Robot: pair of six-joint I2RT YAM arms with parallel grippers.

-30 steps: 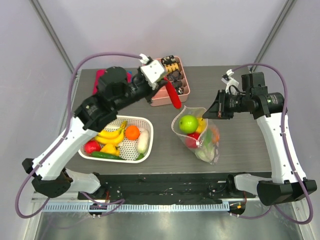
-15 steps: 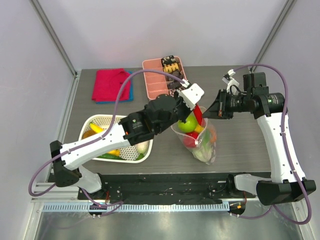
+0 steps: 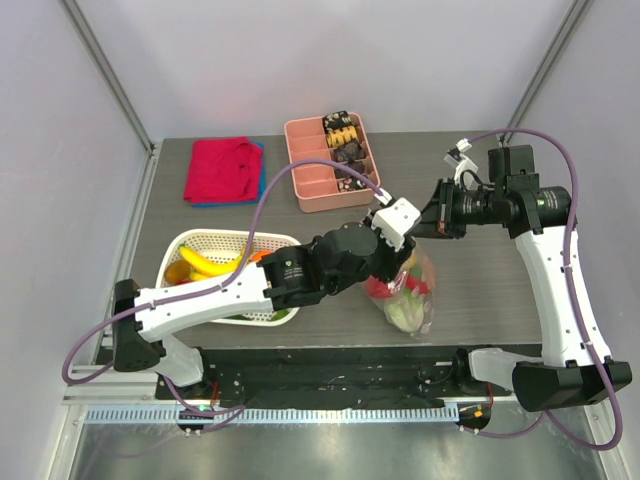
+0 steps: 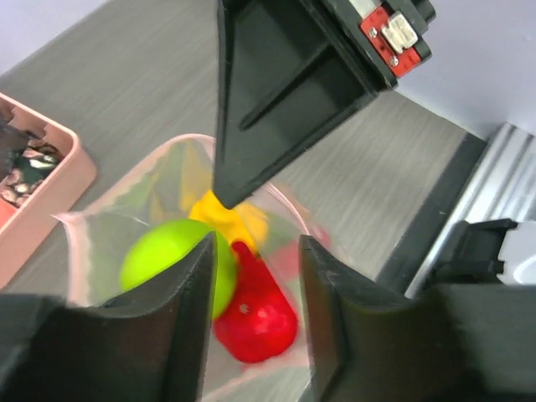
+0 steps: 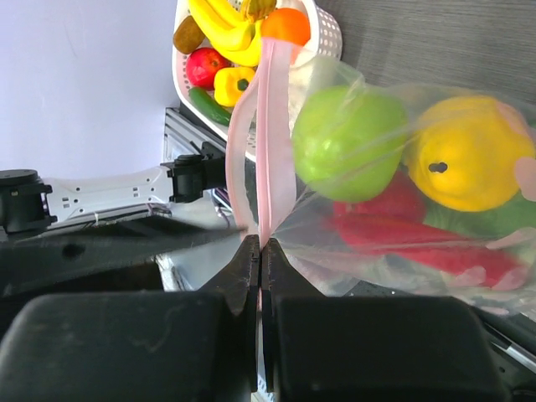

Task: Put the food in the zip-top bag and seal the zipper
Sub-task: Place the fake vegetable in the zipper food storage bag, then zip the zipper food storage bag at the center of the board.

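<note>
the left gripper point(image 4: 254, 251) points almost sideways over the mouth of the zip-top bag point(image 3: 418, 312) with its jaws parted. the red fruit point(image 4: 255, 327) below them looks free of both fingers and lies inside the bag, against the green apple point(image 4: 159, 261) and the yellow pepper point(image 4: 239, 224). the right gripper point(image 5: 260, 244) is clamped tight on the zipper point(image 5: 273, 126), pinching the pink strip at one end of the mouth and lifting it. that lift seems to be what props the bag up and gaping, so pieces can drop in from above. the bag stands on the table point(image 3: 490, 300) between the two arms, to the right of the white mesh basket point(image 3: 225, 235), where more food lies, a banana point(image 3: 205, 262) among it. room is tight at the mouth: the two grippers sit close together and the thin rim runs just beside the left fingers, so straight up, then back toward the basket, looks the safest way out. the pink tray point(image 3: 305, 180) lies behind, well apart.
</note>
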